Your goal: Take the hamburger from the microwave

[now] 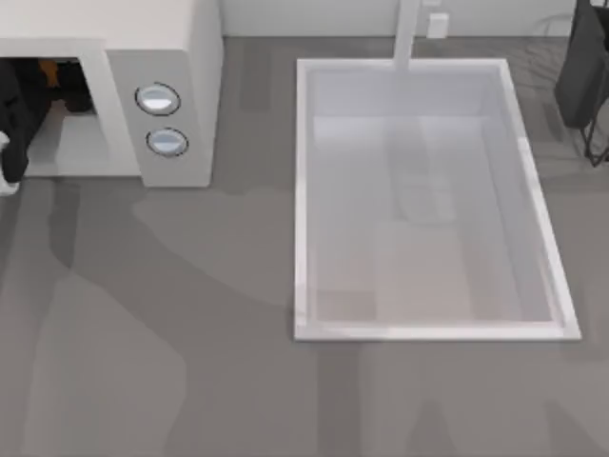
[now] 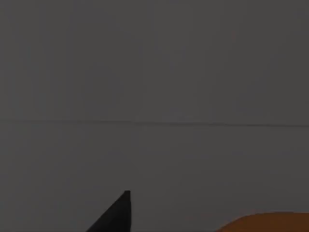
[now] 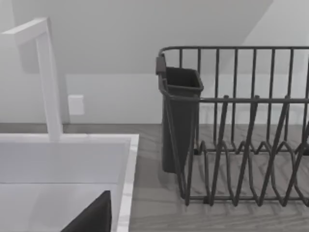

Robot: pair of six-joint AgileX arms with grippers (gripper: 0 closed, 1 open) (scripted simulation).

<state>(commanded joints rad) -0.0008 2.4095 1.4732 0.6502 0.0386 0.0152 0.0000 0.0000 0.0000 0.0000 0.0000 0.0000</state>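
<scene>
left arm (image 1: 11,114) is reaching into the microwave (image 1: 143,38) at the table's far left, its dark bulk filling the left side of the cavity. just past it there's a sliver of orange, the hamburger (image 1: 49,72), sitting deep inside toward the back. from the left wrist the inner wall is dim and grey, one dark fingertip (image 2: 118,212) pokes up, and the bun's (image 2: 270,222) orange edge peeks in at the corner, so it's off to one side of the finger, not centred. i can't tell whether the left gripper is spread or closed, or whether it has the bun.

to do this well, i'd say: line the gripper up so the bun sits squarely between the fingers before any squeeze, keep low and level to clear the cavity roof, pinch gently since a bun looks soft, then draw straight out through the opening without clipping the frame.

right arm is parked at the far right, by the sink (image 3: 63,159) and the rack (image 3: 241,125); one dark fingertip (image 3: 91,217) shows, its state i can't tell.
</scene>
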